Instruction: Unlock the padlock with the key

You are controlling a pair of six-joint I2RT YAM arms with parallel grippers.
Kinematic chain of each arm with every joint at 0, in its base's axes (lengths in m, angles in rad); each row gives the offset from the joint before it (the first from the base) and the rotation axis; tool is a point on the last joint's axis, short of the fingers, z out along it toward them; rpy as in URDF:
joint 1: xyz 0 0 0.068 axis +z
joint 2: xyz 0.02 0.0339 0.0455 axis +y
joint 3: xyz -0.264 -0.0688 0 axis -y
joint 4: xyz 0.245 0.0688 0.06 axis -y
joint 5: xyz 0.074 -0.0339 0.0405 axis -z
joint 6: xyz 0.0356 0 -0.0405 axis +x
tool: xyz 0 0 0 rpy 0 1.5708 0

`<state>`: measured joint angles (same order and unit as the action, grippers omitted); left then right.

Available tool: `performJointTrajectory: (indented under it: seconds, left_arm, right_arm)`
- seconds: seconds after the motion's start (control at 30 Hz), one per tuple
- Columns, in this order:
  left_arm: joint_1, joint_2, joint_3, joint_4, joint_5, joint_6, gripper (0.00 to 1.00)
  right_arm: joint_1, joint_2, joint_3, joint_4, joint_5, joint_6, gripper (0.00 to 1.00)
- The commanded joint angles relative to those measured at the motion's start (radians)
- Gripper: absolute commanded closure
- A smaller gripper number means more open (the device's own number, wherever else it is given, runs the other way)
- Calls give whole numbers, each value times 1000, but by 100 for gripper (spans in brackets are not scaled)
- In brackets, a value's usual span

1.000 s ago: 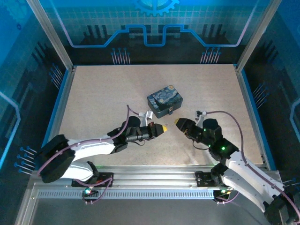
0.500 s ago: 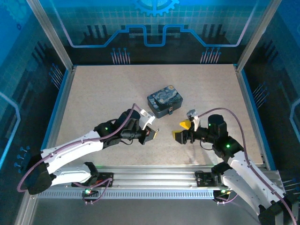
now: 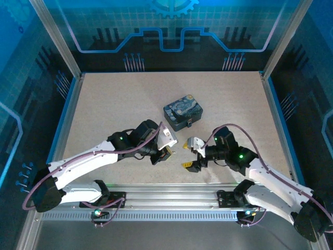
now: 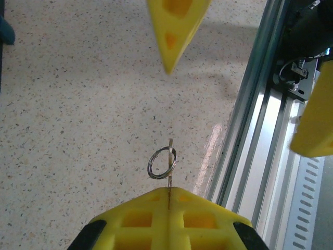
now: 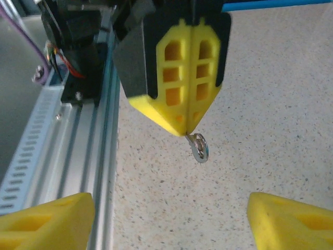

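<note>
My left gripper [image 3: 170,151] is shut on the key [image 4: 170,165], a thin metal strip seen edge-on that pokes out past the yellow fingertips with a small split ring [image 4: 162,164] on it. In the right wrist view the key [image 5: 198,146] hangs below the left gripper's closed tips [image 5: 188,129]. My right gripper [image 3: 194,153] faces it, open, its fingers [image 5: 47,221] wide on either side with nothing between them. A tiny metallic speck [image 3: 190,123] on the near side of the blue-and-yellow tin [image 3: 183,111] may be the padlock; it is too small to tell.
The aluminium rail [image 3: 166,200] runs along the table's near edge, close below both grippers [image 4: 260,146]. The speckled tabletop [image 3: 114,104] is walled by blue edging and glass panels left, right and back.
The right gripper has opened, turned and swung left toward the left gripper. The left gripper has shifted slightly toward the near edge, still holding the key.
</note>
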<state>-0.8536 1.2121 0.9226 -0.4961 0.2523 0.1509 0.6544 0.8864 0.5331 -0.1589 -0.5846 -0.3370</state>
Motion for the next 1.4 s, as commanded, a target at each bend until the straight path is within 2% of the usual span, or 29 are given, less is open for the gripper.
performJointTrajectory:
  seconds: [0.0,0.43,0.73,0.83,0.93,1.07,1.1,1.23,1.37]
  left_arm:
    - [-3,6,30,-26,41,50,100]
    - [-11,-9,24,-9,53,64,100]
    - [-12,-17,21,-10,44,65,100]
    - [-12,-35,18,-8,29,56,100]
    - [-9,-83,-12,31,19,30,83]
    - [26,-191,-97,141,35,-67,76]
    - [45,-227,-127,177,42,-105,71]
    - [105,-343,-233,328,41,-307,56]
    - [122,-410,-319,463,-16,-579,41]
  right_arm:
    - [18,38,45,53,-9,-49,29]
    - [33,182,101,128,-31,-18,55]
    - [35,195,116,86,-29,-25,89]
    - [25,172,92,99,-25,-9,97]
    - [-4,136,36,178,-25,73,99]
    - [-37,92,-38,321,-31,227,99]
    - [-41,81,-54,356,-22,267,99]
    - [-41,63,-99,480,31,423,99]
    - [-41,65,-131,583,107,630,99]
